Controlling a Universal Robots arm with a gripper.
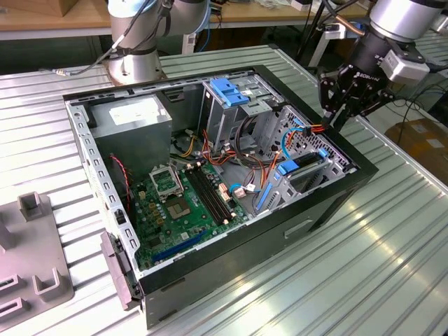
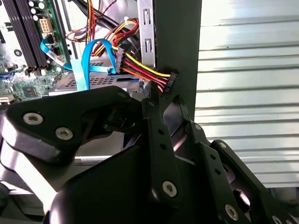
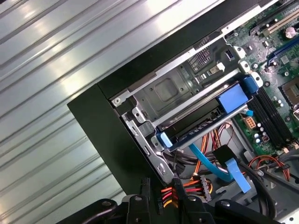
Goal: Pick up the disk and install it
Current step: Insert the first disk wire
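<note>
The disk (image 1: 302, 162), a dark flat drive with bright blue side rails, lies in the low bay at the corner of the open computer case (image 1: 329, 203) on the exterior view's right. In the first wrist view the disk (image 3: 196, 122) sits under a blue tab, between metal bay walls. My gripper (image 1: 331, 124) hovers just above that corner, over the case wall. Its fingertips are part open at the black power connector (image 2: 171, 80) on a bundle of red, yellow and orange wires. That connector (image 3: 161, 201) lies off the drive, and the gripper (image 3: 160, 186) stands just outside the bay.
A tall metal drive cage with a blue latch (image 1: 227, 91) stands at the back of the case. The green motherboard (image 1: 182, 203) and power supply (image 1: 133, 119) fill the rest. A blue data cable (image 2: 86, 65) loops nearby. A grey fixture (image 1: 35, 266) rests on the ribbed table.
</note>
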